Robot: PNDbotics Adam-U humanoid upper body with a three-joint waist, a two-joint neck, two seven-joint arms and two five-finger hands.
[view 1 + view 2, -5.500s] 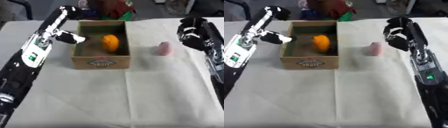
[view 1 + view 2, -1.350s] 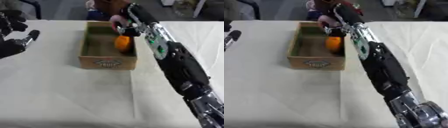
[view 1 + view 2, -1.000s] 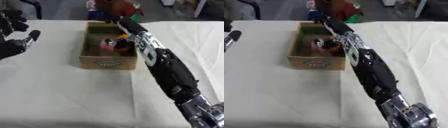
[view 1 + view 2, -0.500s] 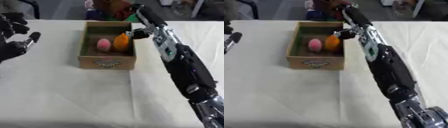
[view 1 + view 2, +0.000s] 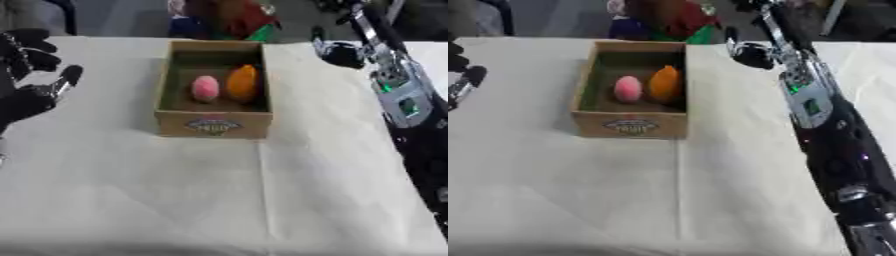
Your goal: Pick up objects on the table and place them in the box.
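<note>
Upper centre: box point(image 5: 213, 124) on white table point(image 5: 219, 200), holding pink object point(image 5: 205, 88) left of orange object point(image 5: 242, 83), side by side. Left hand point(image 5: 26, 97) at left edge, fingers spread, empty. Right hand point(image 5: 339, 51) upper right beside box; fingers unclear.

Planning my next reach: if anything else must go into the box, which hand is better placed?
Probably the right hand: it hovers beside the box. The right hand sits beyond the box's far right corner, fingers unclear.
</note>
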